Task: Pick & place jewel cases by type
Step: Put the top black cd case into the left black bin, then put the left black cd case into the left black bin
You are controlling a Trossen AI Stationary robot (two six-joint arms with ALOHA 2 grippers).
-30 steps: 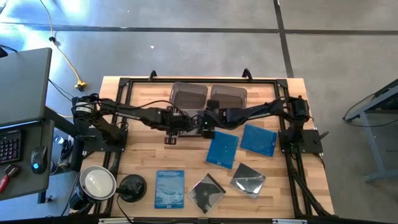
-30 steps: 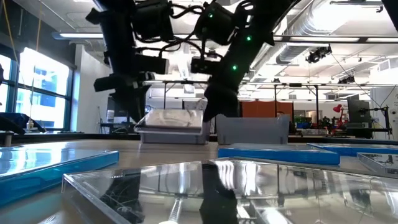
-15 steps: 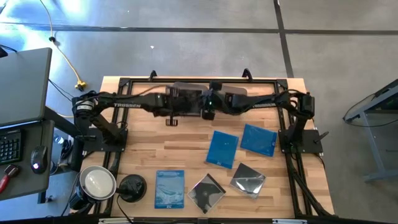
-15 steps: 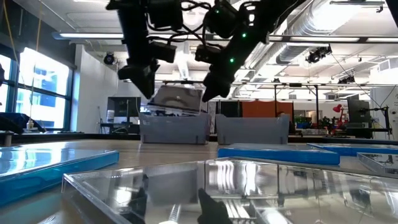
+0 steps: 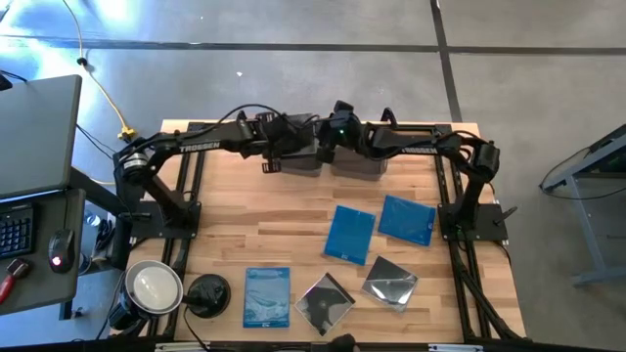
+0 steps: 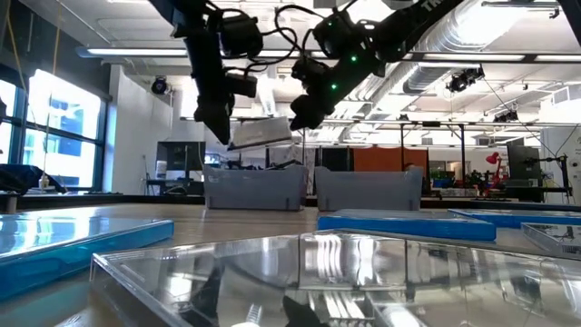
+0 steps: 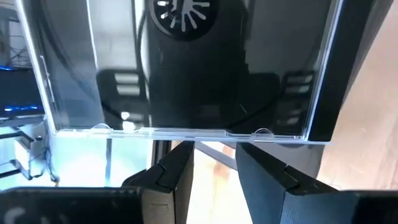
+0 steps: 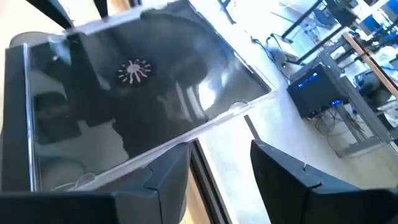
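from above, the two arms cover most of the two smoky tubs (image 5: 377, 167) at the far edge of the worktop (image 5: 235, 230), so you cannot see into them. the clear jewel case (image 6: 261, 133) up in the air is partly hidden from above too, but it shows from the low camera and from both wrist cameras. whether there is a disc inside is hard to tell; only the round hub in its middle shows. from low down, the near clear case (image 6: 363, 272) fills the front and is cut off at the bottom.

both arms reach in from the sides and meet over the tubs at the far edge. the left gripper (image 7: 214, 163) has the tips of its two parted fingers against one edge of the clear jewel case. the right gripper (image 8: 217, 168) is at the other edge, with the case edge sitting against the tips of its spread fingers; i cannot tell if they press on it. the case hangs tilted above the left tub (image 6: 254, 188), not touching it.

five more cases lie flat on the wood: two blue cases (image 5: 350, 234) near the right edge, a pale blue printed case (image 5: 267, 296) at the near edge, and two clear cases with shiny discs (image 5: 325, 302) beside it. a round black thing (image 5: 207, 292) sits at the near left corner.

the floor is grey concrete. behind the table is a big bright room with windows and ceiling pipes.
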